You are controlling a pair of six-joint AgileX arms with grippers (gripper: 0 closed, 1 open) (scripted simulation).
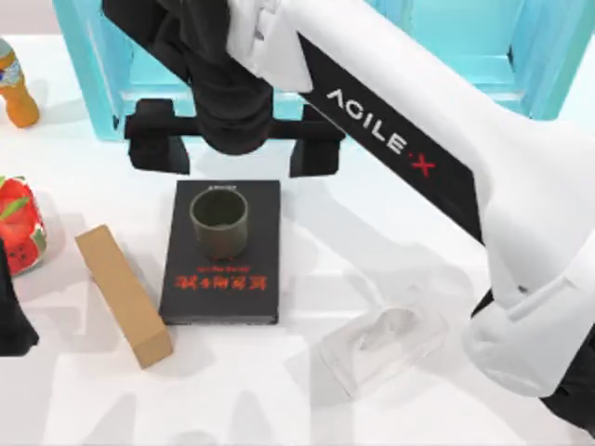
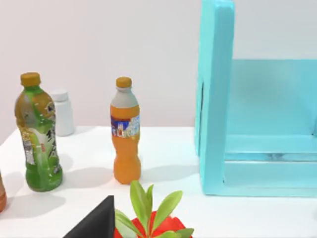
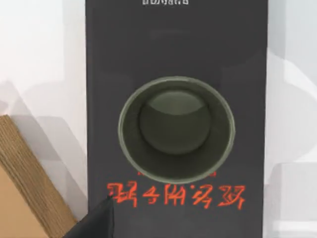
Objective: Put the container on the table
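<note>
The right arm crossed the top view from lower right to upper centre, and its body hid much of the turquoise shelf unit point(image 1: 93, 84) behind it. The right gripper point(image 1: 234, 141) hung wide: two black fingers spread apart, one toward the left and one toward the right, above the far edge of the black book point(image 1: 223, 251), holding nothing. The container point(image 1: 219, 223) stood upright on the book's upper half, open mouth up, w/ red lettering below it; it was apart from both fingers.

In the right wrist view the container point(image 3: 176, 129) sat centred on the book point(image 3: 99, 74), inside bare. A dark corner at the lower edge was too cut off to identify.

The left arm sat parked at the left edge, mostly cropped; I cannot tell its claw's state.

The table point(image 1: 446, 409) was plain white. A tan box point(image 1: 123, 295) lay slanted just left of the book; a clear tissue box point(image 1: 383, 346) lay to its lower right, hard to make out vs. the white top. An orange bottle point(image 1: 17, 88) was cropped at upper left, a red strawberry-print item point(image 1: 20, 228) cropped below it.

The left wrist view showed the orange bottle point(image 2: 125, 131), a green bottle point(image 2: 38, 141), a white bottle point(image 2: 62, 113), a pale wall.
</note>
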